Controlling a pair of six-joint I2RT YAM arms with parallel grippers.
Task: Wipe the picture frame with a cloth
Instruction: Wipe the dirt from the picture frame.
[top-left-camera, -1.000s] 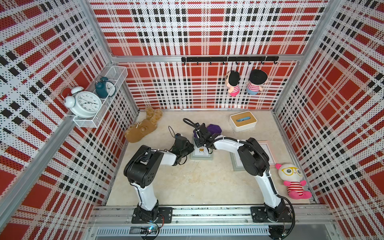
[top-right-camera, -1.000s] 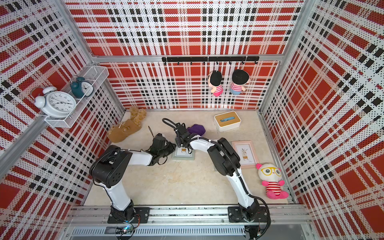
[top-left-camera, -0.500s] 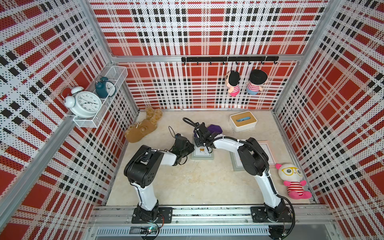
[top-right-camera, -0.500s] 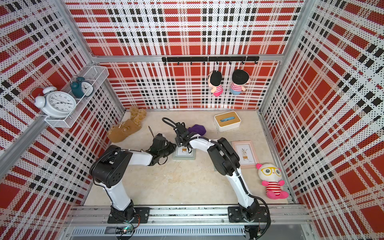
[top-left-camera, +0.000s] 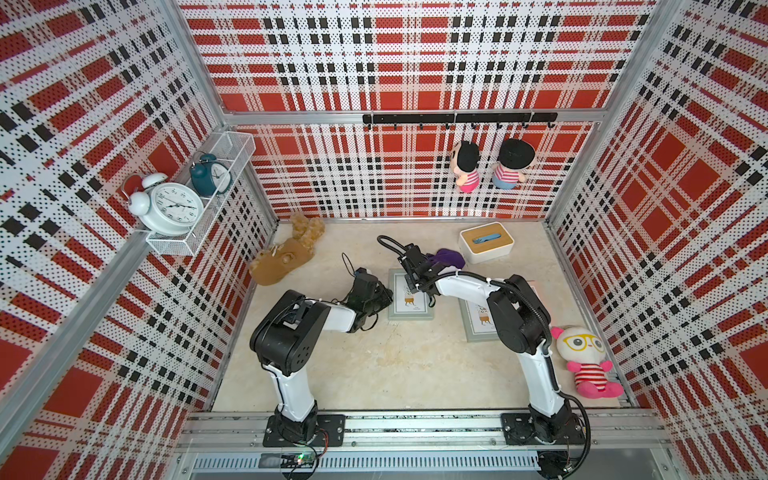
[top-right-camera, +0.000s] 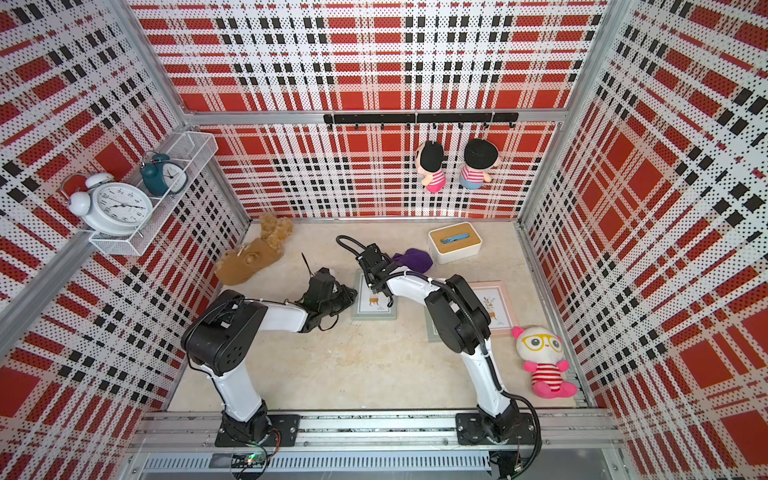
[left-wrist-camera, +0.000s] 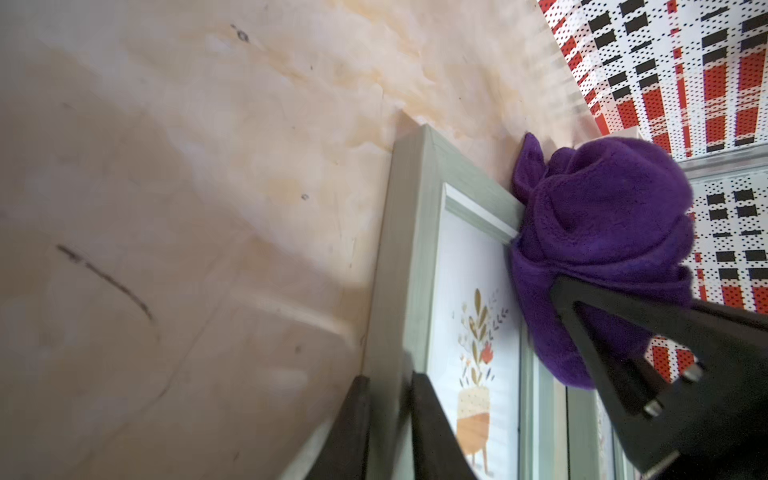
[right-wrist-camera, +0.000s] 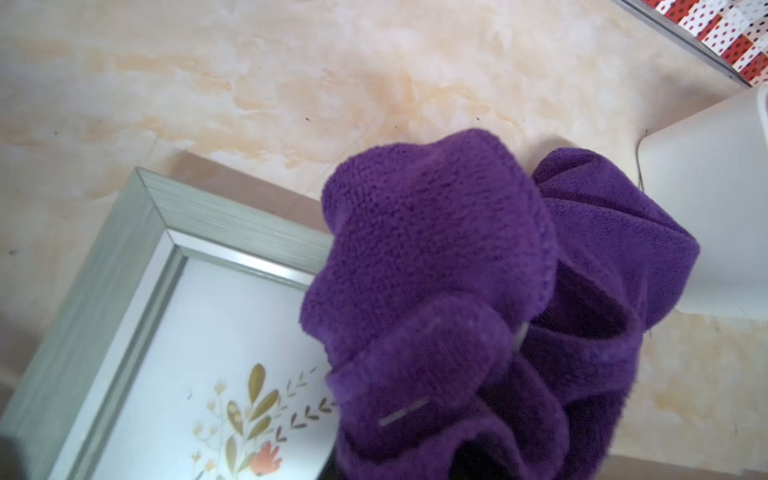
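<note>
Inside plaid walls, on the marbled bench (top-left-camera: 374, 365), the picture frame (top-left-camera: 409, 309) lies flat near the middle, its left rim pinched by the nearly closed left jaws. The right jaws, shut tight, hold the bunched purple cloth (top-left-camera: 449, 258) against the frame's rim nearest the bench's back edge. Wiping looks barely begun, most glass bare; the cloth buries the right jaws' tips, and no dirt shows either way.

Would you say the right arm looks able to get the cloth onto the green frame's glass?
Probably yes: the right gripper holds the cloth at a corner of the green frame, glass uncovered.
</note>
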